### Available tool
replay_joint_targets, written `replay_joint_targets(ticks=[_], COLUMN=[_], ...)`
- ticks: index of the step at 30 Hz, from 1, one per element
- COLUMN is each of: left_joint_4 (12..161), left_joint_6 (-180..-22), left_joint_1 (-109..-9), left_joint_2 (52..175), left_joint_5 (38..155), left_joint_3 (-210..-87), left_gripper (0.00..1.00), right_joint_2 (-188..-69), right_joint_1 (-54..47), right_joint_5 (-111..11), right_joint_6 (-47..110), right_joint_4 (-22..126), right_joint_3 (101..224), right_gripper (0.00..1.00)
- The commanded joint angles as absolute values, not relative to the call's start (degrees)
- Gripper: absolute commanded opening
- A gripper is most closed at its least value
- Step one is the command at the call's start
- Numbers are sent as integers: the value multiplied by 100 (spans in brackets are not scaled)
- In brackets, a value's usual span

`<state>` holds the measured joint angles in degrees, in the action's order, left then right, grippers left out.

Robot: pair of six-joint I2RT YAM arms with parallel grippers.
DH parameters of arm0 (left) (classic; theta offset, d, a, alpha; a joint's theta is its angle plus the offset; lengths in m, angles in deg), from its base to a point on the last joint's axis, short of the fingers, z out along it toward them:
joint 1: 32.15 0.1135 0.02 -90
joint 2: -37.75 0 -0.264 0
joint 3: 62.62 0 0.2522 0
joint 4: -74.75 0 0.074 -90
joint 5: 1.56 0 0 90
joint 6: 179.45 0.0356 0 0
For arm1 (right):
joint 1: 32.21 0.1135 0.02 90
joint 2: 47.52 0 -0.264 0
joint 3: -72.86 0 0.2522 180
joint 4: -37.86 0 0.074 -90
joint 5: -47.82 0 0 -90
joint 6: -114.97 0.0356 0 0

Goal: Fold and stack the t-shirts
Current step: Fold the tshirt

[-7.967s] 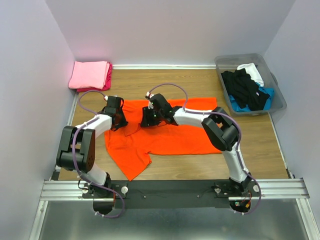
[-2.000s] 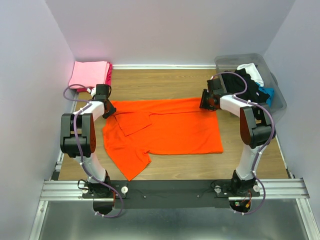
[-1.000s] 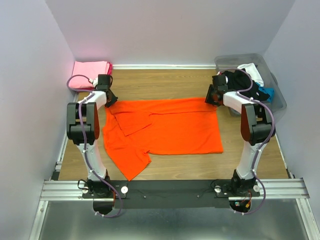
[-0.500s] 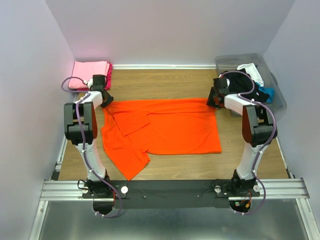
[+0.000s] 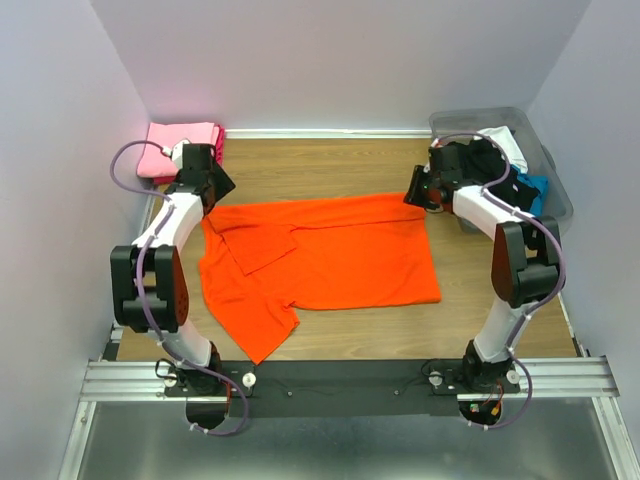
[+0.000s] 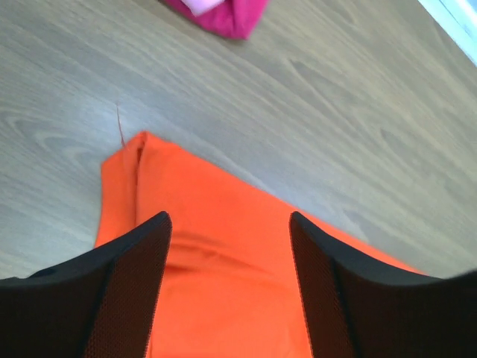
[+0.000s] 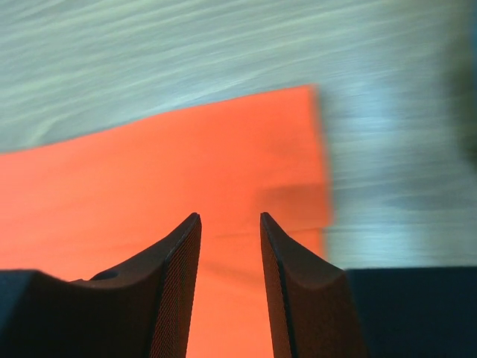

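I am working on the orange shirt (image 5: 320,260), which is lying spread on the table (image 5: 330,165) with a sleeve flap turned in over its left part and another piece trailing off its near left corner. I am holding my left claw (image 6: 229,220) over the shirt's far left corner with the fingers spread wide and nothing between them but open air above the cloth. I am holding my right claw (image 7: 229,218) over the far right corner, its fingers only narrowly apart and gripping nothing that I can see. The folded pink pile (image 5: 180,148) is sitting beyond the shirt's far left corner, and the bin (image 5: 555,200) with the black shirt (image 5: 490,175) and other shirts is sitting beyond its far right corner. I am judging the far edge to be already laid down: cloth flattened, both far corners just let go. Next I am expecting to move both claws off those corners, the left to the turned-in sleeve flap and the right inward along the shirt, and leave the far edge in place, keeping the cloth from bunching.
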<state>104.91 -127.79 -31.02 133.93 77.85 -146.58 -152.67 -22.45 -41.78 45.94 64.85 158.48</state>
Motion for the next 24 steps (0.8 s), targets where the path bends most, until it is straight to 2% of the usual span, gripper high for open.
replay_joint_targets(ticks=[1, 6, 11, 20, 24], left_joint_4=[10836, 11030, 11302, 11356, 11373], left_joint_6=[-12566, -12785, -13005, -13111, -13163], left_joint_1=[-3451, -3795, -3856, -4041, -4085], left_joint_2=[13084, 12398, 11994, 12089, 12160], left_joint_5=[7622, 7868, 8017, 8229, 8220], left_joint_3=[-14196, -13177, -12491, -12130, -12086], left_gripper=[71, 69, 59, 47, 38], right_joint_2=[-15132, -15211, -15255, -15247, -15203], right_joint_1=[-1736, -1279, -910, -856, -865], right_joint_5=[-5036, -5220, -5299, -5291, -5291], right_joint_6=[4545, 4597, 4703, 4694, 4685], right_joint_4=[6674, 6674, 6665, 6665, 6656], right_joint_3=[15992, 15975, 15826, 15615, 15571], right_gripper=[45, 45, 45, 45, 45])
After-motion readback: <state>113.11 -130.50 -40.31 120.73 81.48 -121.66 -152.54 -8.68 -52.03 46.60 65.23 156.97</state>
